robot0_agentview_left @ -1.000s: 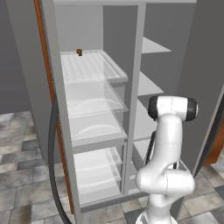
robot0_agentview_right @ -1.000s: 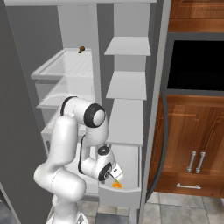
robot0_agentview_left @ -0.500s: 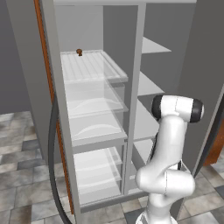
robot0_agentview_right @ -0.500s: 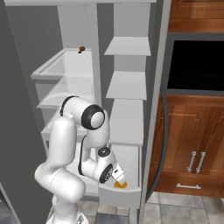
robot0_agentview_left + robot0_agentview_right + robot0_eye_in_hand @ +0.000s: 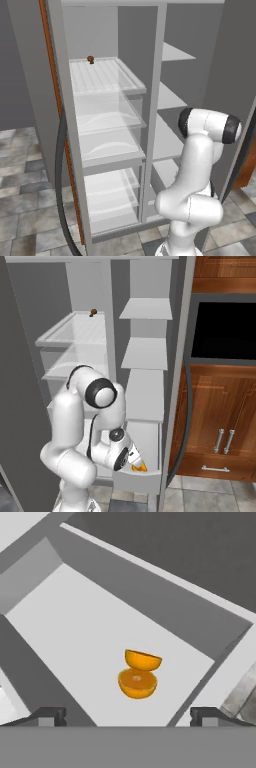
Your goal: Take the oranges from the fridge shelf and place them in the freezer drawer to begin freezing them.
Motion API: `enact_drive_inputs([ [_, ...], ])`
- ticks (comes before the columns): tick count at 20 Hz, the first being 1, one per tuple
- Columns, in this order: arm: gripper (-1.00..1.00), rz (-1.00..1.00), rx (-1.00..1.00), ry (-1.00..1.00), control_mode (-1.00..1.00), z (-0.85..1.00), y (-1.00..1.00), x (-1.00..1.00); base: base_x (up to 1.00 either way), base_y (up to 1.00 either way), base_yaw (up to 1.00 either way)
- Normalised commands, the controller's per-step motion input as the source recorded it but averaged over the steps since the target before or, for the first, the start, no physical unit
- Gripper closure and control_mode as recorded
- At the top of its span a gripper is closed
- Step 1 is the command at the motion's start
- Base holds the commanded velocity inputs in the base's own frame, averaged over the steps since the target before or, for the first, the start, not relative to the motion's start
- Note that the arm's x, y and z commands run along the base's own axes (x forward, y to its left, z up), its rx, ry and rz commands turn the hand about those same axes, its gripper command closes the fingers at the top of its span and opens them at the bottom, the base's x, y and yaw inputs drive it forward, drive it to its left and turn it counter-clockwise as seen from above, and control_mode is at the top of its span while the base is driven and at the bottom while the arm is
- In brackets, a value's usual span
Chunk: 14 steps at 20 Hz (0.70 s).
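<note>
Freezer drawer (image 5: 75,612): both oranges (image 5: 138,682) inside, touching | Gripper (image 5: 128,716): fingers (image 5: 47,714) spread, released, above them; were clenched on one a second ago | Fridge shelf (image 5: 102,77): brown object (image 5: 90,59) at far edge

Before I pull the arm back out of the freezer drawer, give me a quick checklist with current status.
1. Both oranges lie on the freezer drawer floor: ok.
2. Gripper open, fingertips apart, nothing between them: ok.
3. Oranges free of the fingertips: ok.
4. Fridge shelf free of oranges: ok; a small brown object sits at its back.
5. Oranges settled and not rolling: cannot tell.
6. Drawer open: ok.
</note>
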Motion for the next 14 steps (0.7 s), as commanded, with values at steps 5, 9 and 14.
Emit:
enact_drive_inputs([
  [5,-1.0,0.0,0.0,-0.12,-1.0,0.69,0.24,-0.48,0.0,0.0,0.0],
  [9,-1.0,-0.01,-0.06,-0.21,-1.0,0.99,0.48,-0.41,0.0,0.0,0.0],
  [14,-1.0,-0.02,-0.12,-0.16,-1.0,1.0,0.72,-0.21,0.0,0.0,0.0],
])
